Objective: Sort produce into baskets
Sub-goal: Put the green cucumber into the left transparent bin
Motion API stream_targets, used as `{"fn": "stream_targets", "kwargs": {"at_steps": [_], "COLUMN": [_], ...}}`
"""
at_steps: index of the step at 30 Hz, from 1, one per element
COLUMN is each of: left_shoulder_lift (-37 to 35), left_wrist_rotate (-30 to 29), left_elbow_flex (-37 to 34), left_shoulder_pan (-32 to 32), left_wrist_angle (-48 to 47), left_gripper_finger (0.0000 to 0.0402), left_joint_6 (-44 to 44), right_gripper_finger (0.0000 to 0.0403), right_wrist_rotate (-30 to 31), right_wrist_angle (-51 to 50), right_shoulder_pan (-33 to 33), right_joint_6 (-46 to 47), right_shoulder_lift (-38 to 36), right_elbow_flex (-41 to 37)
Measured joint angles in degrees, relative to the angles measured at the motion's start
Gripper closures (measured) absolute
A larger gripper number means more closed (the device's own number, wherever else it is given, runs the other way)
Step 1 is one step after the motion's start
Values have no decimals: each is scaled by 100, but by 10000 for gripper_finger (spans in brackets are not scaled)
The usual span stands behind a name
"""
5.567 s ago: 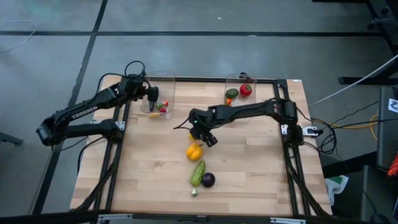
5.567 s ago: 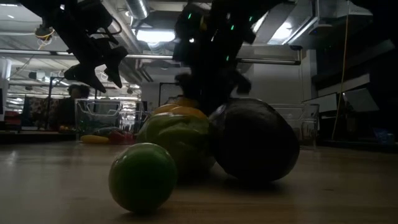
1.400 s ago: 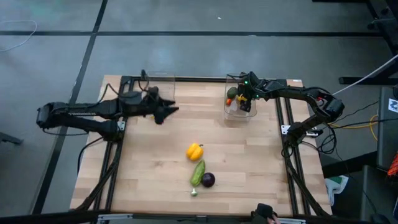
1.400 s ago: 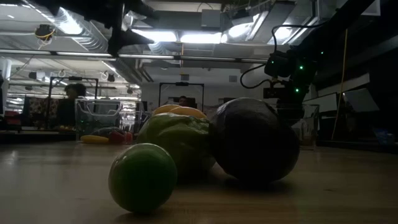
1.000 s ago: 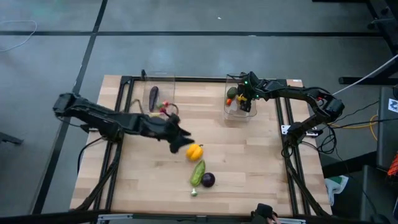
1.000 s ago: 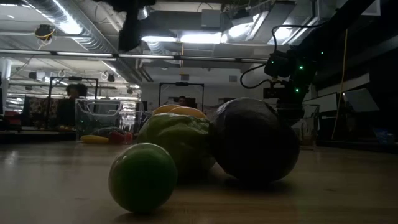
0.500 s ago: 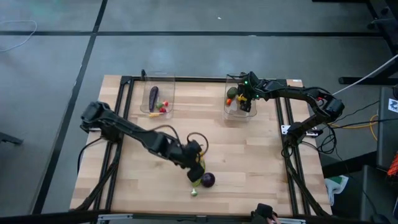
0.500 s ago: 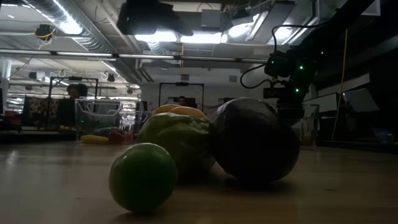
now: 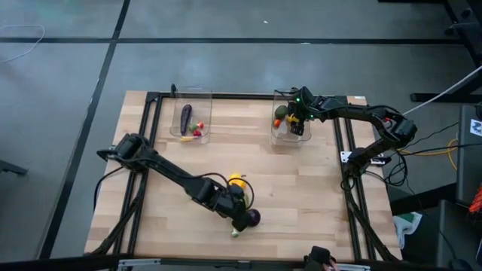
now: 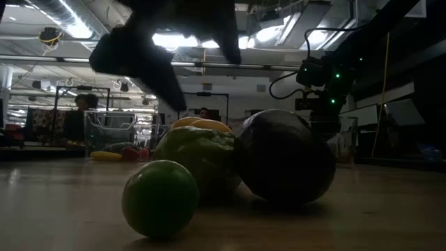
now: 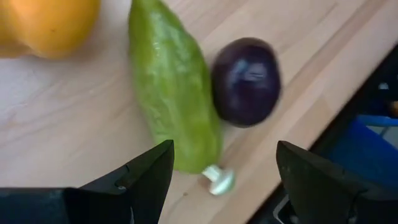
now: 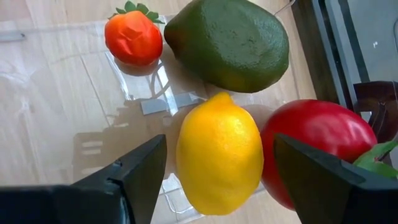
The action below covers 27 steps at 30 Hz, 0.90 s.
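A green cucumber (image 11: 171, 93), a purple round piece (image 11: 245, 81) and a yellow pepper (image 11: 50, 25) lie side by side on the table near its near edge. A small pale green piece (image 11: 219, 179) lies at the cucumber's tip. My left gripper (image 9: 241, 212) hangs open just above the cucumber and the purple piece (image 9: 253, 217), touching nothing; the wrist view shows its fingers apart (image 11: 224, 186). My right gripper (image 9: 296, 126) is open over the right clear bin (image 9: 280, 134). A lemon (image 12: 217, 152) lies on the bin's floor between its fingers, with an avocado (image 12: 227, 40) and a tomato (image 12: 317, 155) beside it.
The left clear bin (image 9: 190, 96) at the far left holds an eggplant (image 9: 186, 117) and small red pieces (image 9: 198, 130). A small red fruit (image 12: 132, 37) also lies in the right bin. Black frame rails (image 9: 143, 188) run along both sides of the table.
My left gripper has swept from the left clear bin toward the table's near edge and come down over the cucumber and the purple piece; in the low view it has dropped into sight from above. The produce on the table has not moved.
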Motion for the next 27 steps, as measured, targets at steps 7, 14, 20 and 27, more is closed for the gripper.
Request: {"fn": "stream_targets", "kwargs": {"at_steps": [7, 14, 20, 27], "left_shoulder_lift": [291, 454, 588, 744], "left_wrist_rotate": [66, 76, 76, 74], "left_elbow_flex": [0, 0, 0, -2], "left_shoulder_pan": [3, -2, -11, -11], "left_wrist_angle": [11, 62, 131, 113], "left_gripper_finger": [125, 125, 125, 125], "left_joint_6": [-26, -28, -11, -28], "right_gripper_finger": [111, 111, 111, 111], "right_wrist_rotate": [-2, -114, -304, -304], "right_wrist_angle": [0, 2, 34, 34], "right_shoulder_pan": [1, 0, 2, 2], "right_joint_6": [0, 0, 0, 0], "right_shoulder_lift": [0, 0, 0, 0], "right_elbow_flex": [1, 2, 2, 2]}}
